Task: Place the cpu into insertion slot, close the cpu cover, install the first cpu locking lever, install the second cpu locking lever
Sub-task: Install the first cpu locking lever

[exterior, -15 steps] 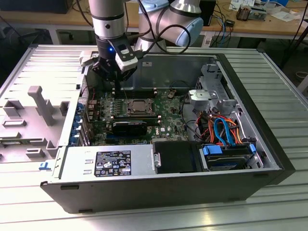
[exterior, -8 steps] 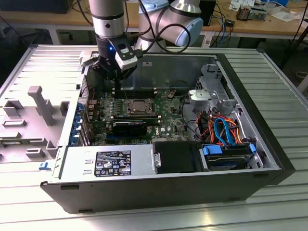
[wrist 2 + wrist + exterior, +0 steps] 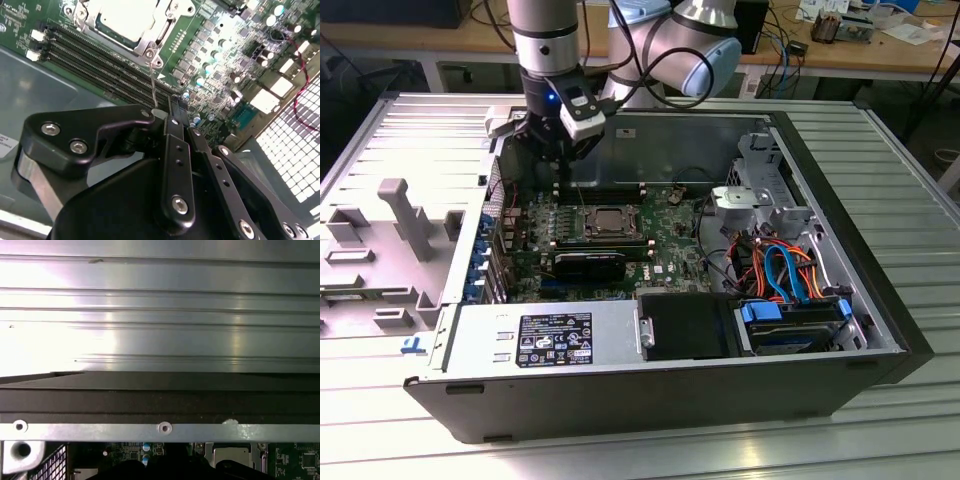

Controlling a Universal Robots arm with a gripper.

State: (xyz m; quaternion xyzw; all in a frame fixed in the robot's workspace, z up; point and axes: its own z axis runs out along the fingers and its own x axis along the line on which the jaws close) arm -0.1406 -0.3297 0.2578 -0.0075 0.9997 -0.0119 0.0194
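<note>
Now the cpu (image 3: 610, 219) lies in the insertion slot (image 3: 582, 224); the gripper (image 3: 560, 160), fingers together beside 1 thin lever (image 3: 152, 82), hovers just left of it.

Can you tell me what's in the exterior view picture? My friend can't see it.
A robot arm's hand hangs inside an open computer case, near the cpu sitting in the insertion slot on the green board.
</note>
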